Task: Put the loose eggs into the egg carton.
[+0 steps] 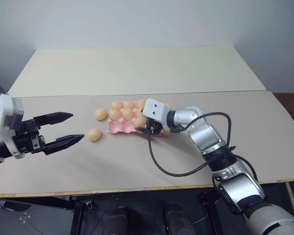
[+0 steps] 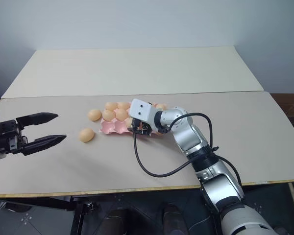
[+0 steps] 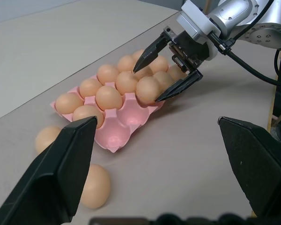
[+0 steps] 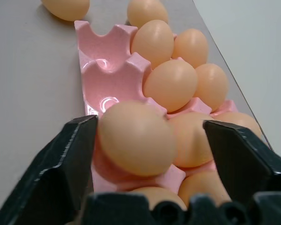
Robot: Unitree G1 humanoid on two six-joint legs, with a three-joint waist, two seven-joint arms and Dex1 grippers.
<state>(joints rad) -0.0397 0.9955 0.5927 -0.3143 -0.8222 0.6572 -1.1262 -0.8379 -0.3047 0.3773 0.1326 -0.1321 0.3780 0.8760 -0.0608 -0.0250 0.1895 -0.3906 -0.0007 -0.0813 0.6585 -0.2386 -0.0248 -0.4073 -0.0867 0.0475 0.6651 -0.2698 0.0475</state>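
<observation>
The pale pink egg carton (image 1: 121,127) is lying flat near the middle of the tan table (image 1: 137,73), its cups mostly filled with tan-orange eggs, while two cups at the end of the near row, on the robot's left, are standing empty (image 4: 103,93). The right gripper (image 3: 171,70) is hovering low over the carton's near row, its two black fingers spread wide on either side of an egg (image 4: 138,138) that is sitting in a near-row cup next to the empty ones; in the left wrist view both fingertips are standing clear of that egg's shell, so nothing is being pinched, though the right wrist view is showing one finger (image 4: 68,159) very close to it and I cannot tell whether it is touching there. A black cable (image 1: 176,171) is looping from the right wrist down across the table. Two loose eggs are lying on the bare table off the carton's left end: one (image 1: 100,114) just beside the carton's far corner, the other (image 1: 93,134) nearer the robot and a little further from the tray. The left gripper (image 1: 71,128) is hanging above the table on the robot's left, well apart from the carton, its fingers spread wide and empty and pointing toward the nearer loose egg, with a clear gap between the fingertips and that egg.
</observation>
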